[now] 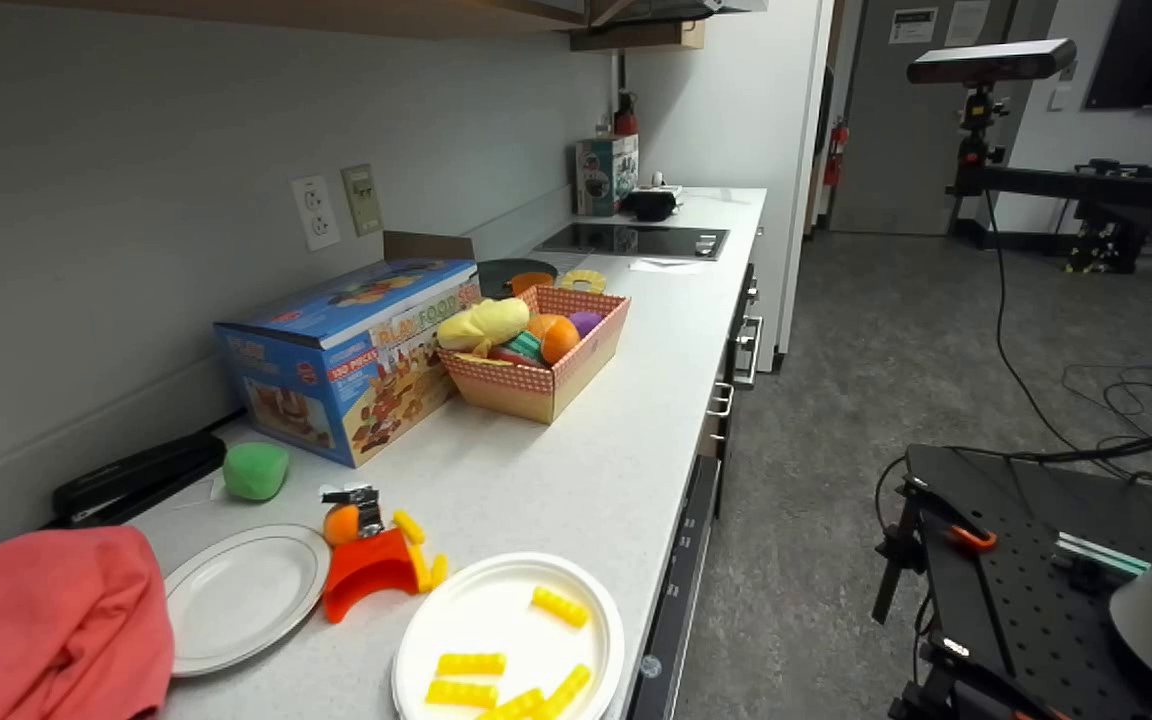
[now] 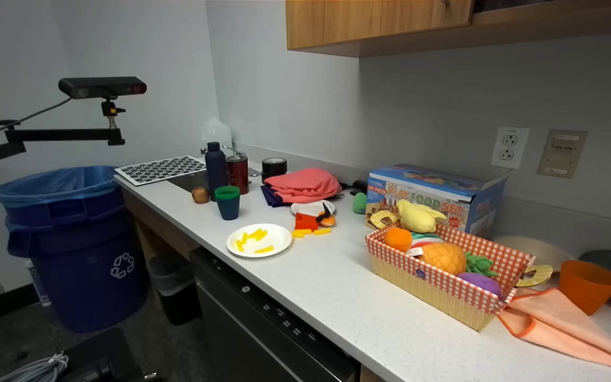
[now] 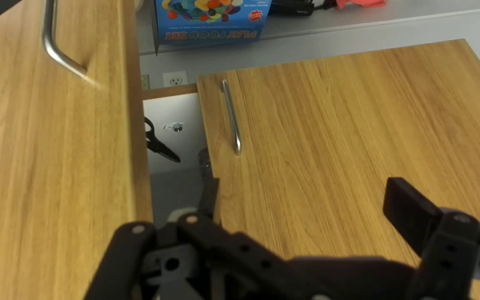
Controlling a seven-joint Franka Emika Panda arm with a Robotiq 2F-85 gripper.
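A door (image 3: 52, 158) juts out, and black scissors (image 3: 161, 148) show, beside the flat wood-grained panel (image 3: 340, 133); the gripper (image 3: 302, 193), jaws wide, faces that panel.

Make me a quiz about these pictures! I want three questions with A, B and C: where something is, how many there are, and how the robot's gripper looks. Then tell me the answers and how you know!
1. Where do the scissors show in the wrist view?
A. In a basket
B. Between the cupboard doors
C. On a plate

2. How many metal handles show in the wrist view?
A. Two
B. Four
C. Five

3. How does the gripper look?
A. Closed tight
B. Gripping a cup
C. Fingers spread, holding nothing

Answers:
1: B, they show in the gap between the doors.
2: A, each door has one handle.
3: C, the fingers stand wide apart with nothing gripped between them.
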